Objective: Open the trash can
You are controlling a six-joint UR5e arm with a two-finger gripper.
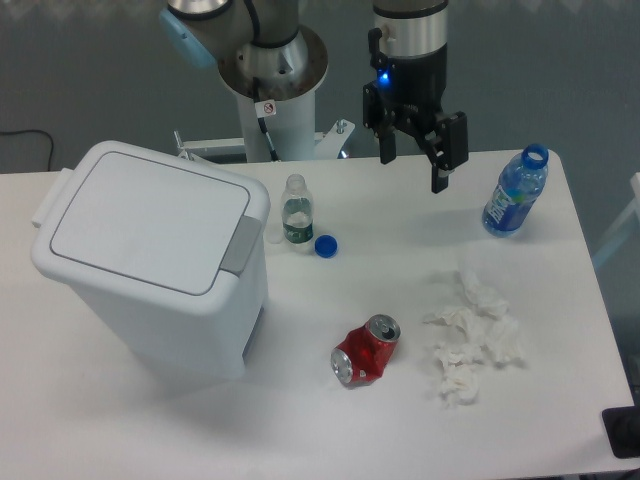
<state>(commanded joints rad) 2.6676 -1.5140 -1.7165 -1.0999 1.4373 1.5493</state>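
The trash can [150, 260] is a large white plastic bin on the left of the table. Its flat lid [145, 220] is shut, and its grey push-button tab [238, 245] sits on the right edge of the lid. My gripper [413, 170] hangs over the back middle of the table, well to the right of the bin and apart from it. Its two black fingers are spread, open and empty.
A small clear bottle [296, 210] stands just right of the bin, with a blue cap [325, 245] beside it. A crushed red soda can [366, 350] lies in front. Crumpled white tissues [470, 335] lie at the right. A blue bottle [515, 192] stands far right.
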